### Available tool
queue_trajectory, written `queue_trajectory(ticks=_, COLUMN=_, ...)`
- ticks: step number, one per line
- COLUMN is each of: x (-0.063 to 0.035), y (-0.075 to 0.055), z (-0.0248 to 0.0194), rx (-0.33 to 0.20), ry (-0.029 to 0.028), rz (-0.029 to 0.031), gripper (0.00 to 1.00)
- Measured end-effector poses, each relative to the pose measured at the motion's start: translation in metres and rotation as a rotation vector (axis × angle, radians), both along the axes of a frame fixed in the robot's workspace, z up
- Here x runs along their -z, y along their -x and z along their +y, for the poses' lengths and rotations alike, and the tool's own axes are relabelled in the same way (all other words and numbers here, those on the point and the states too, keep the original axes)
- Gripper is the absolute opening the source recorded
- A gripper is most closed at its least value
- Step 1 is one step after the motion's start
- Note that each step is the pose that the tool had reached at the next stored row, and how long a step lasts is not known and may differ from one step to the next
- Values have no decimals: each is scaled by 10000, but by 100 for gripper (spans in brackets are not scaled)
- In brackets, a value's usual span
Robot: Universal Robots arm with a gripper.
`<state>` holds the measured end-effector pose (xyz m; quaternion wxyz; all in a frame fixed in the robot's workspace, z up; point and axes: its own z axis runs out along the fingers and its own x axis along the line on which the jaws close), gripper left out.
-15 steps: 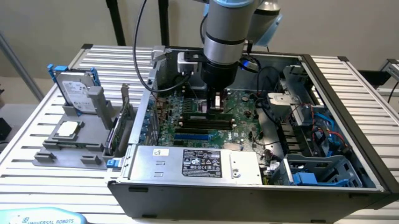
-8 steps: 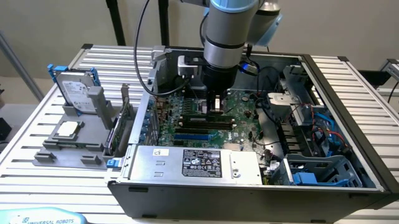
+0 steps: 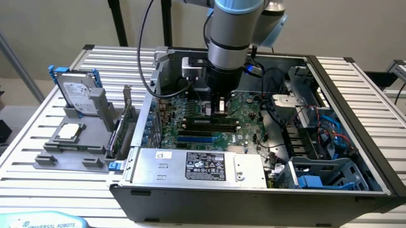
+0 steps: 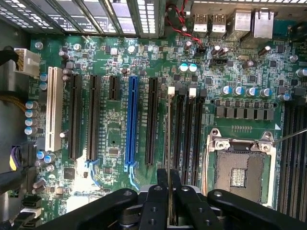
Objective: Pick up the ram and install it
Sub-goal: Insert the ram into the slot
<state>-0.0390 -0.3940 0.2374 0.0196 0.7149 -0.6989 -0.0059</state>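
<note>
The ram (image 4: 170, 139), seen edge-on as a thin pale strip, is pinched by the gripper (image 4: 169, 191), fingers nearly closed, in line with the black memory slots (image 4: 187, 134) on the motherboard (image 4: 115, 139); seating it likely needs it upright, parallel and pressed evenly.

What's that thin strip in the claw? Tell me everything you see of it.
It is the ram stick, seen edge-on as a thin pale line. The claw is shut on its flat sides. It stands on edge, lined up with the dark memory slots on the green motherboard. Whether it is seated cannot be told.
</note>
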Motion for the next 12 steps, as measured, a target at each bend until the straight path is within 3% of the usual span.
queue_trajectory(ticks=12, x=20, y=-7, z=6, rx=39, ry=-1, rz=2, gripper=13)
